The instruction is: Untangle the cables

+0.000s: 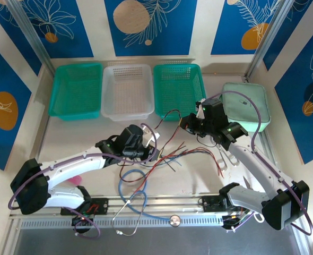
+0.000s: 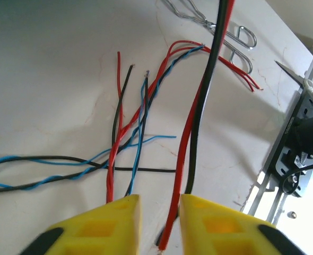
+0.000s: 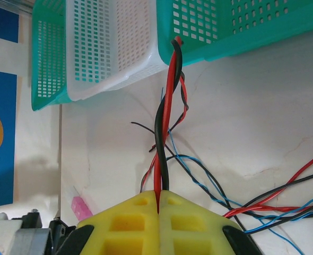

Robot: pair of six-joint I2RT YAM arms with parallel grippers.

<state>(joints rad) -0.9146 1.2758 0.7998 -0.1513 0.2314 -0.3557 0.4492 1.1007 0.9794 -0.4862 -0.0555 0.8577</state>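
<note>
The cables (image 1: 170, 153) lie in a loose tangle of thin red, black and blue wires at the table's middle. My left gripper (image 1: 147, 144) hangs over the tangle's left side. In the left wrist view it is open (image 2: 159, 212); a red wire (image 2: 185, 154) and a black wire (image 2: 199, 122) run through the gap between the yellow fingers (image 2: 114, 226). My right gripper (image 1: 190, 124) is over the tangle's upper right. Seen from the right wrist, it is shut (image 3: 159, 197) on a twisted red and black pair (image 3: 164, 122) that stretches toward the baskets.
Two green baskets (image 1: 76, 90) (image 1: 179, 89) and a white one (image 1: 127, 91) line the back. A pale green lidded box (image 1: 246, 103) sits at right. A light-blue stethoscope (image 1: 137, 204) lies near the front rail, metal clips (image 2: 225, 29) right of the cables, a pink item (image 3: 81, 207) at left.
</note>
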